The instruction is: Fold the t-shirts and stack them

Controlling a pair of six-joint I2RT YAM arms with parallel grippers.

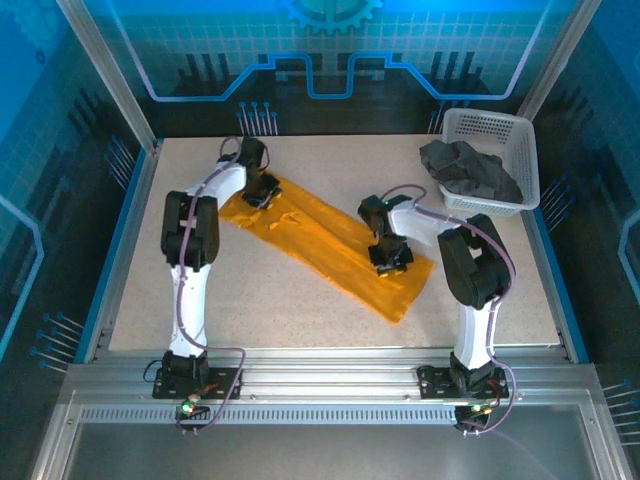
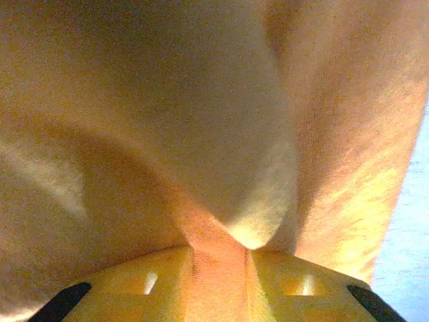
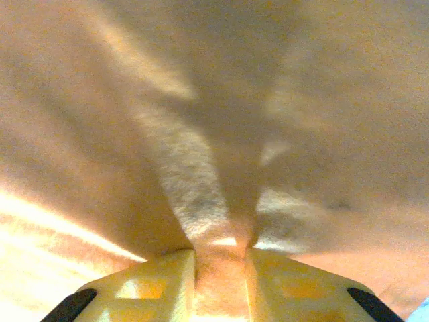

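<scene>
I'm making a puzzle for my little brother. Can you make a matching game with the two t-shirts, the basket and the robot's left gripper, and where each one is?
Things:
1. orange-yellow t-shirt
2. charcoal grey t-shirt
3. white lattice basket
4. left gripper

Places:
A. heaped in the basket
B. part open at the far-left end of the orange-yellow cloth
C. standing at the far right corner of the table
D. lying in a long strip on the table

Pairs: 1-D, 2-A, 3-C, 4-B.
</scene>
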